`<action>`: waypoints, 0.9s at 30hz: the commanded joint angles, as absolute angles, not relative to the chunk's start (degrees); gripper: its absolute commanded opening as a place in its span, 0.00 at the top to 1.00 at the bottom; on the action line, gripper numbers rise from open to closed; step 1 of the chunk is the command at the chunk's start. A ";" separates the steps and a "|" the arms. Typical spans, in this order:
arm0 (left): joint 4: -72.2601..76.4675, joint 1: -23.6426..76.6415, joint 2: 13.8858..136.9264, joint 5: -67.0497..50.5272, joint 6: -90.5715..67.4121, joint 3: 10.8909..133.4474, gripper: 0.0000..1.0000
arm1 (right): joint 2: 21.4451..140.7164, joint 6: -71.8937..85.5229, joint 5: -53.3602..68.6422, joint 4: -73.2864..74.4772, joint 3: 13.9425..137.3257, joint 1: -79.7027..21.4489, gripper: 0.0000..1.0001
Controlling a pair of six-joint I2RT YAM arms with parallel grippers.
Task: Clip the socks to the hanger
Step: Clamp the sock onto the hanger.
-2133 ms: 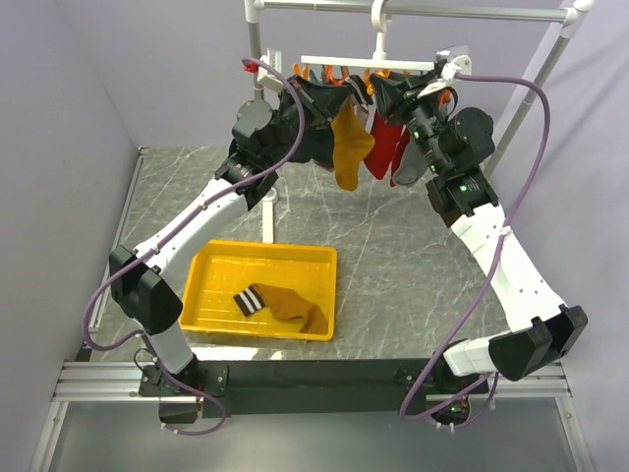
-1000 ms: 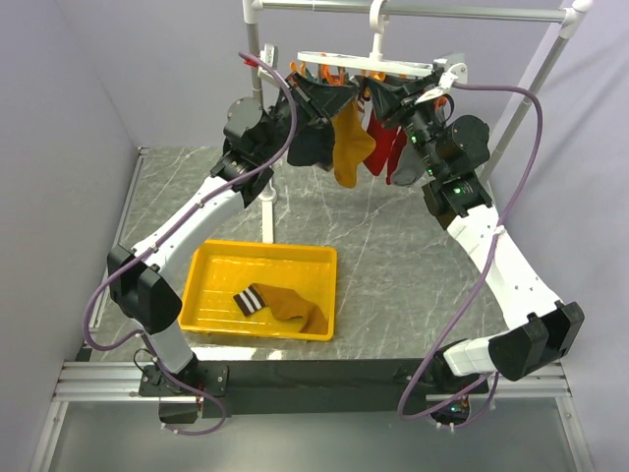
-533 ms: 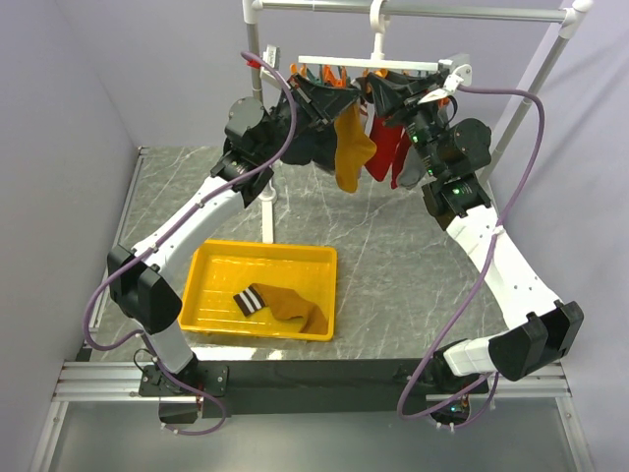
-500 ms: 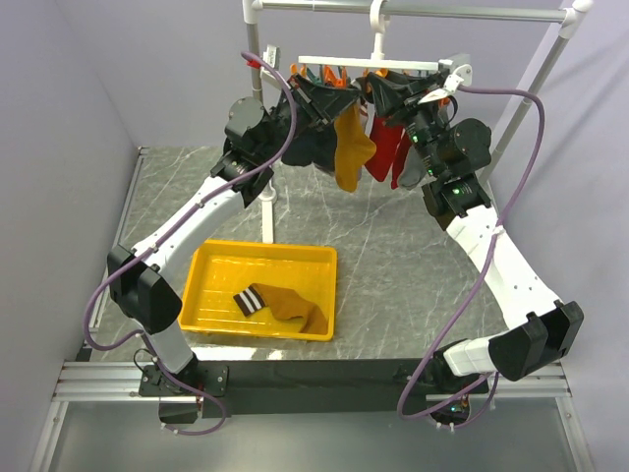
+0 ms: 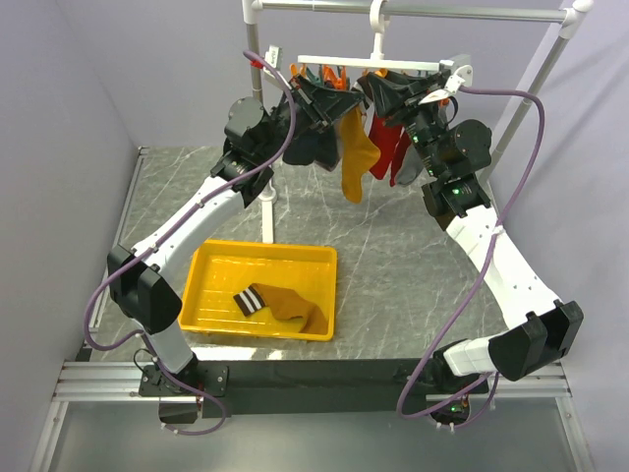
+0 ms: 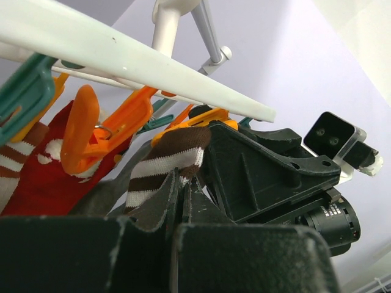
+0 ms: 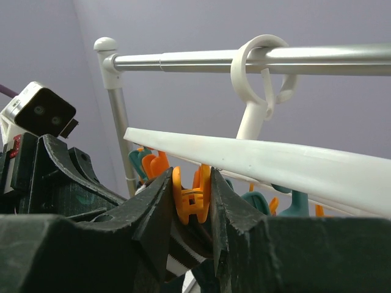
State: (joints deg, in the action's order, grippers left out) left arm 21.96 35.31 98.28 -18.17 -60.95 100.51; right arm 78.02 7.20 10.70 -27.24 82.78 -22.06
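Observation:
One mustard-brown sock (image 5: pixel 356 162) hangs by its striped cuff under the white hanger (image 5: pixel 369 64). My left gripper (image 5: pixel 329 101) is shut on that cuff (image 6: pixel 174 160), just below an orange clip (image 6: pixel 198 119). My right gripper (image 5: pixel 378 95) is shut on the same orange clip (image 7: pixel 192 194) and squeezes its handles, with the cuff (image 7: pixel 183 251) just beneath. In the wrist views the left gripper (image 6: pixel 182 180) and right gripper (image 7: pixel 190 177) face each other under the hanger ring (image 7: pixel 256 160). The second mustard sock (image 5: pixel 280 305) lies in the yellow tray (image 5: pixel 211 270).
Red (image 5: pixel 388 147), dark navy (image 5: pixel 313 147) and grey (image 5: pixel 405 162) socks hang on the hanger beside the mustard one. The hanger's hook sits on the white rack pole (image 5: pixel 462 13), whose uprights stand at the back left and right. The tray stands at the near left of the marble tabletop.
The hanger ring tilted slightly and levelled again as both grippers stayed up at it. The hanging mustard sock has swung a little right and now hangs straighter and lower.

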 commanded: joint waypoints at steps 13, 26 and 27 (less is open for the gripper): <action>26.36 32.00 97.82 -24.33 -60.38 102.83 0.99 | 75.15 10.19 17.57 -30.76 83.32 -20.92 1.00; 30.24 30.94 100.90 -31.38 -64.78 105.47 0.99 | 75.85 10.55 16.97 -31.20 83.94 -20.92 1.00; 30.06 30.94 100.72 -31.46 -64.69 105.21 1.00 | 75.94 10.63 16.01 -31.55 83.94 -21.00 1.00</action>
State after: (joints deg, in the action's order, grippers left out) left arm 26.74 30.79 101.12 -29.08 -63.61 104.07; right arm 78.02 9.80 15.75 -27.35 82.78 -20.95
